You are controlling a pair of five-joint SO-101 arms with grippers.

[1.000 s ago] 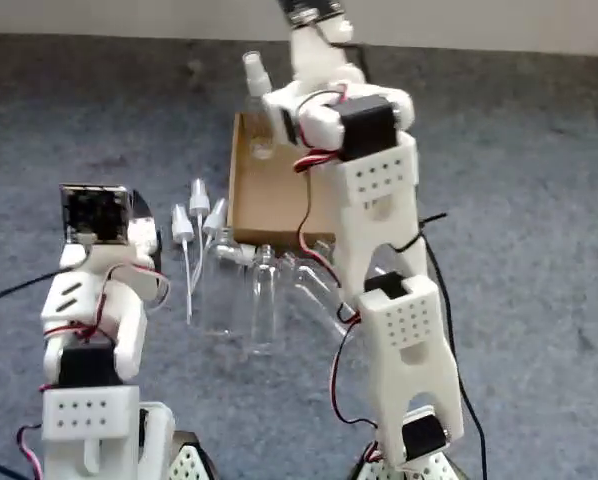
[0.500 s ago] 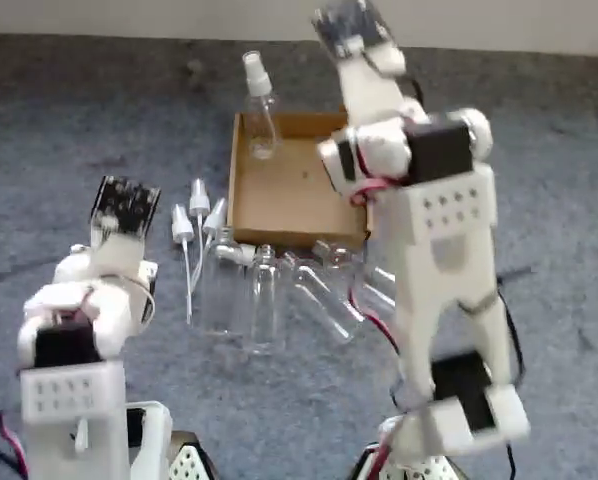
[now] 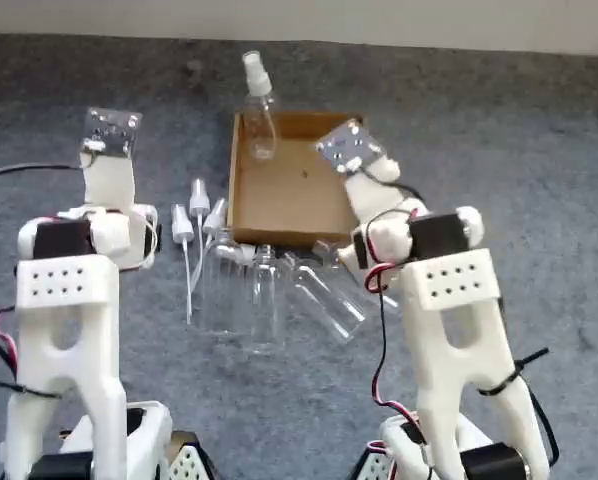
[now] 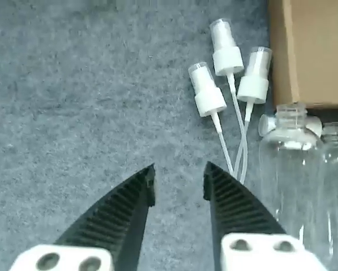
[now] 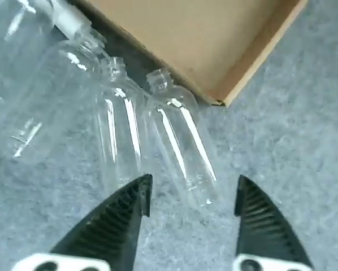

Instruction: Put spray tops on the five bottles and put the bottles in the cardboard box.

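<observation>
A capped clear bottle stands in the far left corner of the cardboard box. Several uncapped clear bottles lie side by side on the carpet just in front of the box. Three white spray tops lie left of the box. My left gripper hangs open above bare carpet, a short way from the spray tops. My right gripper is open over the base of a lying bottle, with the box beyond it.
Grey carpet covers the whole surface, with free room left of the spray tops and right of the box. The left arm and right arm rise from the near edge. A pale wall edge runs along the back.
The right arm has drawn back from above the box and come down over the lying bottles. The left arm has come down beside the spray tops. The capped bottle stayed in the box.
</observation>
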